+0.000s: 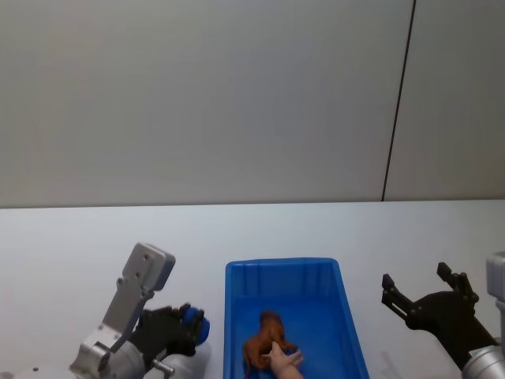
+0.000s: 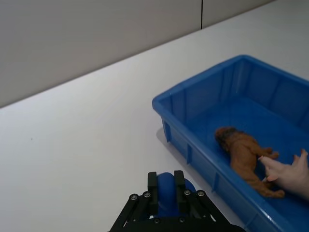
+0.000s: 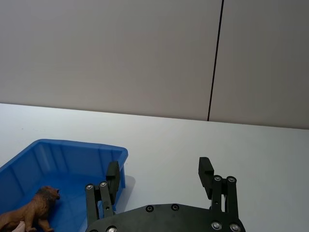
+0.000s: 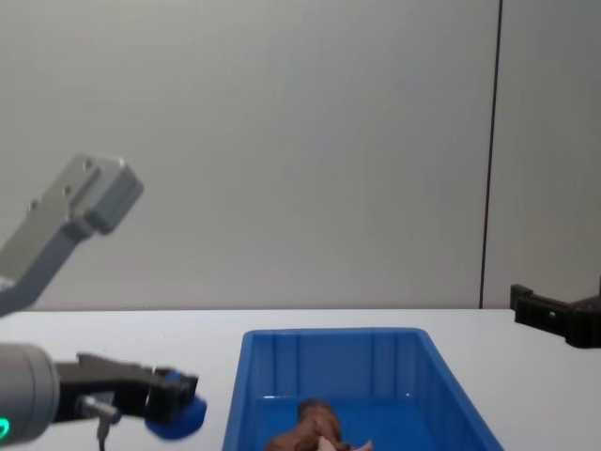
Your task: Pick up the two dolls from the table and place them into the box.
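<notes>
Left gripper (image 1: 189,325): left of blue bin (image 1: 345,312), clamped on blue round doll (image 2: 166,191) | Right gripper (image 1: 422,296): right of bin, spread wide, empty | Brown lion doll (image 1: 264,341): inside bin, touched by a pink toy animal

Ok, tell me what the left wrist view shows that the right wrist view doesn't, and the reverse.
Left wrist view alone: the left gripper shut on the blue doll, beside the blue box and outside it; also more of the pink toy animal beside the brown doll.

Right wrist view alone: the right gripper, open and holding nothing, over the white table on the box's other side.

Both: the box, the brown doll lying inside it, the table and the wall behind.
</notes>
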`<action>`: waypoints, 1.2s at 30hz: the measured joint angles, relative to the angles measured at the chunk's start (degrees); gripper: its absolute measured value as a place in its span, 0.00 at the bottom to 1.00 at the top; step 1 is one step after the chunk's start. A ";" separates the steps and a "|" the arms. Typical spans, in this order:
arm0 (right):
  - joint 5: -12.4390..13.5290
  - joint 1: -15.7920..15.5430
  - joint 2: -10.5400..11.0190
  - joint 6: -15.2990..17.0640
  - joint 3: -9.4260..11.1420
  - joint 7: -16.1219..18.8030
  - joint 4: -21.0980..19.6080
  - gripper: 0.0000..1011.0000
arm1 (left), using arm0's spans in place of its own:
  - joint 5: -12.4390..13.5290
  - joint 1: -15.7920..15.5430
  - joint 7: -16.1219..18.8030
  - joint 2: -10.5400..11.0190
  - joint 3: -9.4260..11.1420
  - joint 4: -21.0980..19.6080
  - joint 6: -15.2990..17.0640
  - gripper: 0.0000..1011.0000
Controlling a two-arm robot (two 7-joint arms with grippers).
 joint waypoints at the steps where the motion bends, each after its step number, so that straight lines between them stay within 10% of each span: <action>1: 0.00 0.00 0.00 0.00 0.00 0.00 0.00 0.99 | 0.06 -0.03 0.01 0.01 -0.05 -0.23 -0.22 0.20; 23: 0.00 0.00 0.00 0.00 0.00 0.00 0.00 0.99 | -0.47 -3.65 -7.40 -1.83 -0.75 -3.95 -8.98 0.07; 36: 0.00 0.00 0.00 0.00 0.00 0.00 0.00 0.99 | -2.06 -5.94 -13.29 -4.02 0.04 -2.41 -12.07 0.46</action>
